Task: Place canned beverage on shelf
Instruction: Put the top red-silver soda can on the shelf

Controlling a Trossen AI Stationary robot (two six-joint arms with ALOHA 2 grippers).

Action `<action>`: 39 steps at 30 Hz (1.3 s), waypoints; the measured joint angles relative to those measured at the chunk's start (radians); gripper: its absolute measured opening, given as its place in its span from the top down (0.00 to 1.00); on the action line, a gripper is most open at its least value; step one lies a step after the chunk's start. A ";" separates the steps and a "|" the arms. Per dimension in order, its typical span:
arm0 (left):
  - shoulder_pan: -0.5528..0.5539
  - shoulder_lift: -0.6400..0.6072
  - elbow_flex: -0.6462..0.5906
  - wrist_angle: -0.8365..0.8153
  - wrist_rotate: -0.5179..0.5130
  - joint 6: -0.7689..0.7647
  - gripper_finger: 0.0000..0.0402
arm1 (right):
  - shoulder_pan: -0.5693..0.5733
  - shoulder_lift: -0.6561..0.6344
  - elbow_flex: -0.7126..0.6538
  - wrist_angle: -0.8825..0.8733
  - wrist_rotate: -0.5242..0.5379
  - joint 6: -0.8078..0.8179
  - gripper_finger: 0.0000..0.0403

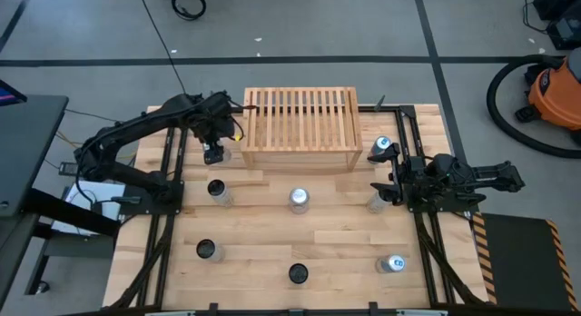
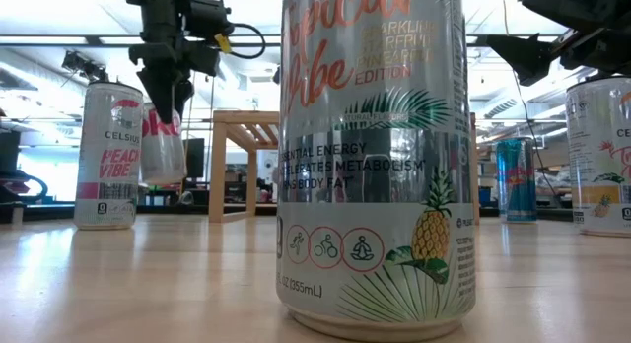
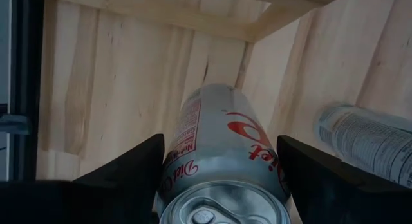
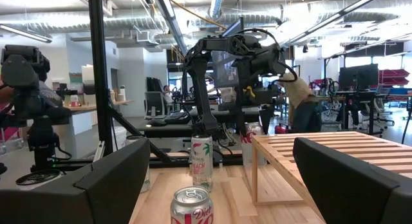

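From above, the light-wood shelf (image 1: 300, 127) stands at the far middle of the table (image 1: 245, 261), and the left gripper (image 1: 213, 153) hangs just off its left front corner with a Diet Coke can (image 1: 214, 156) between its fingers. The right gripper (image 1: 388, 187) waits at the table's right edge, fingers spread and holding nothing, with a silver can (image 1: 377, 202) just in front of it and a blue-topped can (image 1: 382, 147) beyond. More cans stand across the table: one near the middle (image 1: 299, 200), a dark-topped one (image 1: 217, 191) to its left, two others along the near side (image 1: 206, 251) (image 1: 298, 273), and one at the near right. In the low view a pineapple-print can (image 2: 373, 156) fills the foreground; behind it the left gripper (image 2: 168, 102) holds the Diet Coke can (image 2: 163, 146) lifted clear of the tabletop, beside a Peach Vibe can (image 2: 108, 156) and left of the shelf (image 2: 242, 156). The left wrist view shows both dark fingers (image 3: 125, 169) clamped on the sides of the Diet Coke can (image 3: 219, 159), the shelf's edge (image 3: 212, 11) ahead of it. The right wrist view shows that arm's fingers (image 4: 112, 179) wide apart, a Diet Coke-labelled can (image 4: 190, 208) between them but untouched, and the shelf (image 4: 328, 156) beyond.
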 joint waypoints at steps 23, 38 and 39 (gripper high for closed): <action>-0.002 0.000 -0.055 0.065 0.013 -0.043 0.29 | 0.000 0.000 0.000 0.000 0.000 0.000 0.02; -0.002 0.000 -0.140 0.136 0.013 -0.045 0.29 | 0.000 0.000 0.000 0.000 0.000 0.000 0.02; -0.002 0.000 -0.140 0.137 0.013 -0.045 0.29 | 0.000 0.000 0.000 0.000 0.000 0.000 0.02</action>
